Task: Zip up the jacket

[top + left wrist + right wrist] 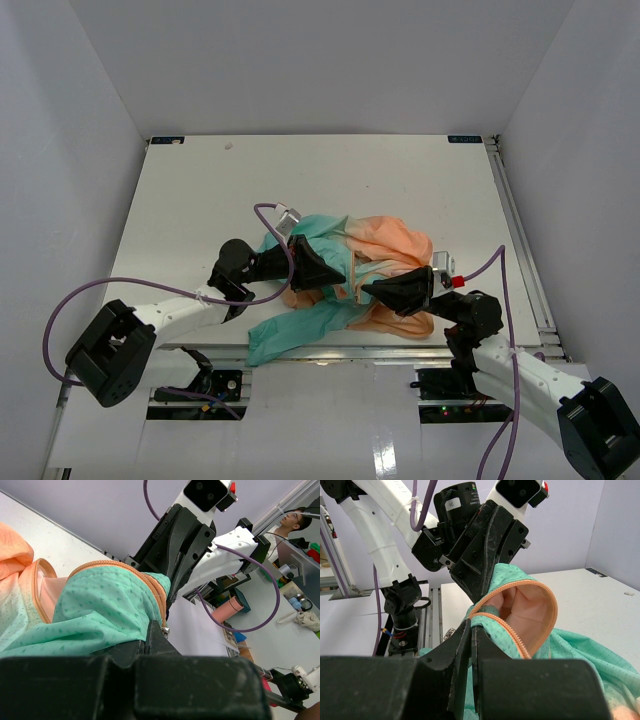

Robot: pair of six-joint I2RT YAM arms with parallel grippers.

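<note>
The right claw is clenched on a fold of teal hem, with the orange zipper tape pinched right at its fingertips. The left claw is likewise seen closed on the same teal end of the jacket, gripped from the opposite side. The two sets of fingertips are thus set nearly tip to tip, with a short loop of hem arched between them and its peach lining shown open. A small metal piece is seen on the tape just beside the left fingers; whether it is the slider or an end stop cannot be told. The step in hand is judged to be the bringing together of the two bottom ends of the zipper, so nothing is counted as zipped yet. To do it well, the tape should be held taut and flat in one claw while the other end is lined up squarely with it, and thin cloth should be kept out of the teeth. A regrasp nearer the metal piece may be needed, since soft fabric is easily twisted. Beyond the claws, the rest of the jacket is bunched in a heap near the front edge of the white surface, teal toward the left arm and peach toward the right.
</note>
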